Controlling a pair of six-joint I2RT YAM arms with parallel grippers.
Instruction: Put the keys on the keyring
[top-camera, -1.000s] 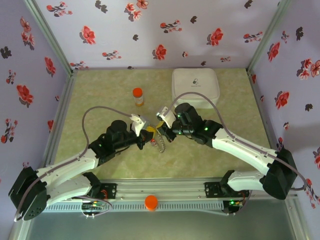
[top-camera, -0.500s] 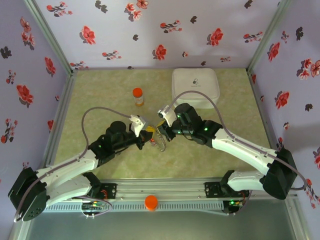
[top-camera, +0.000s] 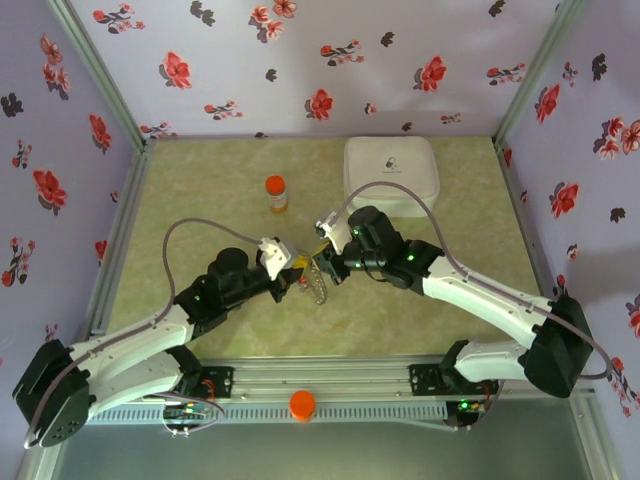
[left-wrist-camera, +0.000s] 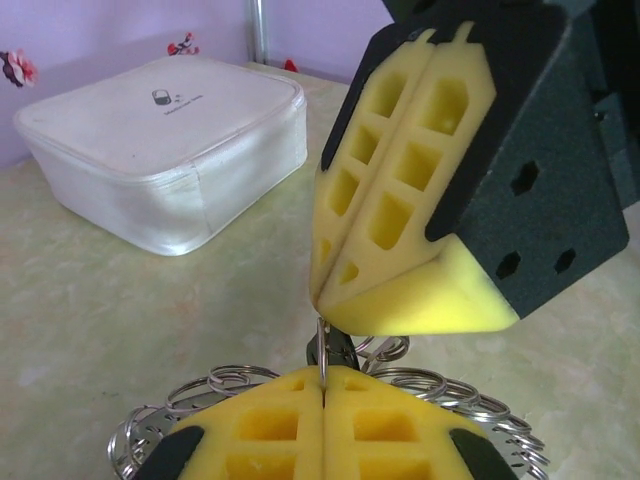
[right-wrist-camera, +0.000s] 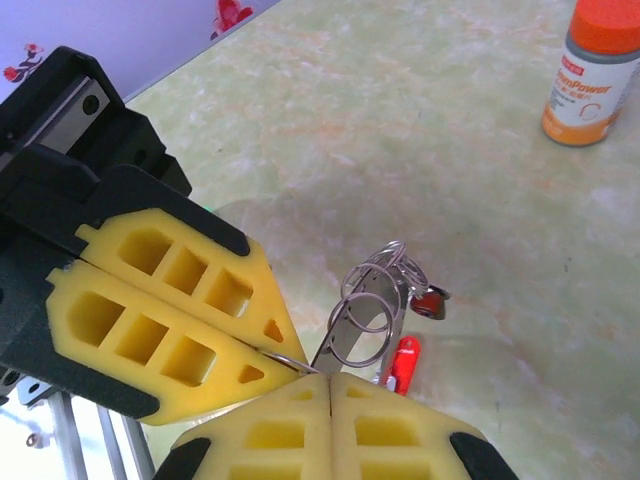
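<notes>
Left gripper (left-wrist-camera: 322, 388) is clamped shut on a thin wire of the keyring (left-wrist-camera: 235, 378). Right gripper (right-wrist-camera: 330, 388), tip to tip with it, is shut on what looks like the same coil, though the seam hides it. They meet on the arms' side of the orange bottle (top-camera: 275, 193), slightly to its right. A red key (right-wrist-camera: 403, 362) hangs there, so spread the coil gently, without twisting.

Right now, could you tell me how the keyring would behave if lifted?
Probably mostly stiff: the keyring looks like a flat metal plate with small wire rings along its edge, so it should keep its shape and only the rings swing. The thin wire suggests it is light.
</notes>
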